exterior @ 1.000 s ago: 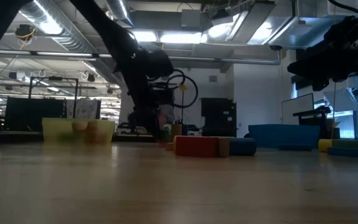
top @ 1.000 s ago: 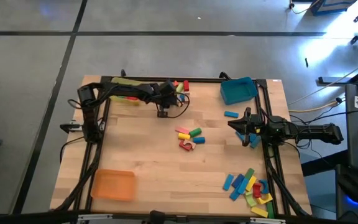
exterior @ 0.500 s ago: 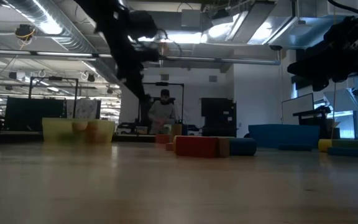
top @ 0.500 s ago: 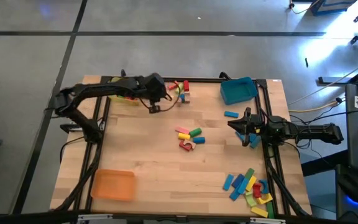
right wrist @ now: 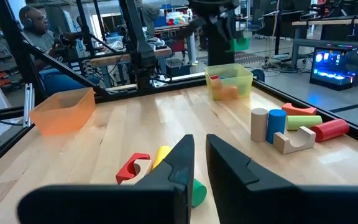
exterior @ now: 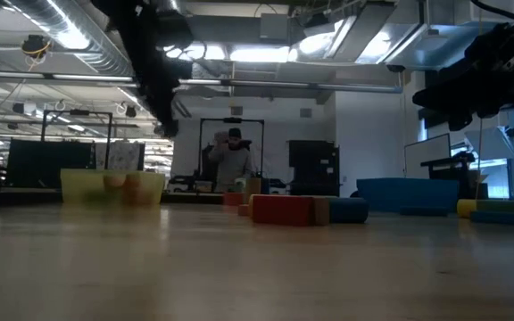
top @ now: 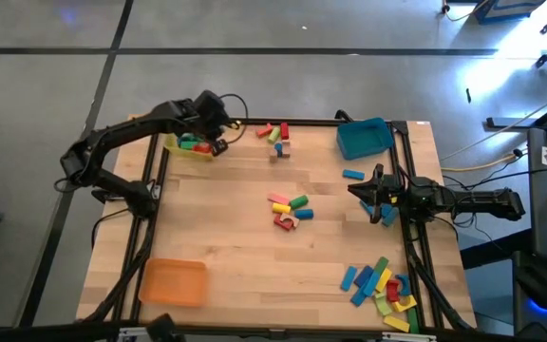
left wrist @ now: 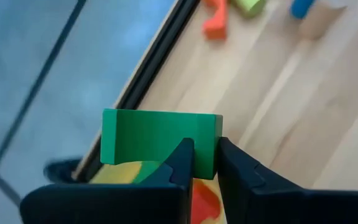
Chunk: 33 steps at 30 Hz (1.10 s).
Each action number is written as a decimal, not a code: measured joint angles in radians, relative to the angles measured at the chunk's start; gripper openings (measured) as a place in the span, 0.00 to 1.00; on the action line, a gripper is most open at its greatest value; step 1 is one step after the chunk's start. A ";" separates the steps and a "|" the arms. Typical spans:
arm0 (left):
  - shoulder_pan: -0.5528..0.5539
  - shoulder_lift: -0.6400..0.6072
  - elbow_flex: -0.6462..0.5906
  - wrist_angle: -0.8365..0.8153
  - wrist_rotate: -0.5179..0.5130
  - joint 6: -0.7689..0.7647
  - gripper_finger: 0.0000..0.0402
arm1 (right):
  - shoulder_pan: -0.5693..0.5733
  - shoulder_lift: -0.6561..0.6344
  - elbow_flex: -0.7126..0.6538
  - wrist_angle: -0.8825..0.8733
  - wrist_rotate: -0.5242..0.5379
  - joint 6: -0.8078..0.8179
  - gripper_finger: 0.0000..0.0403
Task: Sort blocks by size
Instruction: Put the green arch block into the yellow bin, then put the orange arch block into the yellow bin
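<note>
My left gripper (top: 218, 144) hangs over the yellow tray (top: 188, 144) at the table's far left and is shut on a green rectangular block (left wrist: 157, 140). The right wrist view shows the green block (right wrist: 240, 42) above the yellow tray (right wrist: 229, 81). My right gripper (top: 357, 190) waits at the table's right side, shut and empty. Loose blocks lie on the table: a far cluster (top: 273, 133), a middle cluster (top: 291, 211), one blue bar (top: 353, 175) and a near right pile (top: 383, 285). My left gripper pinches the green block between its two fingers (left wrist: 182, 163) near one end of the block (left wrist: 205, 155). The fingers lie across the block's thin side. The block is lifted clear and hangs above the yellow tray, which holds red and orange blocks.
A blue tray (top: 364, 138) stands at the far right and an orange tray (top: 172, 282) at the near left. Blue blocks (top: 386, 215) lie under my right arm. A person (exterior: 232, 160) sits beyond the table's far edge.
My left gripper has risen from beside the far cluster and gone toward the table's left edge and far edge, carrying the green block clear of the table until it hangs over the yellow tray.
</note>
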 joint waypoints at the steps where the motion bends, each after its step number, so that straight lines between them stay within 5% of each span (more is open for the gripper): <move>1: 0.019 0.000 -0.015 0.002 -0.001 -0.024 0.10 | 0.000 0.000 0.000 0.000 0.000 0.000 0.11; 11: 0.187 0.000 -0.175 0.063 0.000 -0.247 0.11 | 0.000 0.000 0.000 0.000 0.000 0.000 0.11; 23: 0.241 0.001 -0.261 0.176 0.000 -0.299 0.12 | 0.000 0.000 0.000 0.000 0.000 0.000 0.11; 33: 0.241 0.001 -0.254 0.199 0.000 -0.285 0.37 | 0.000 0.000 0.000 0.000 0.000 0.000 0.11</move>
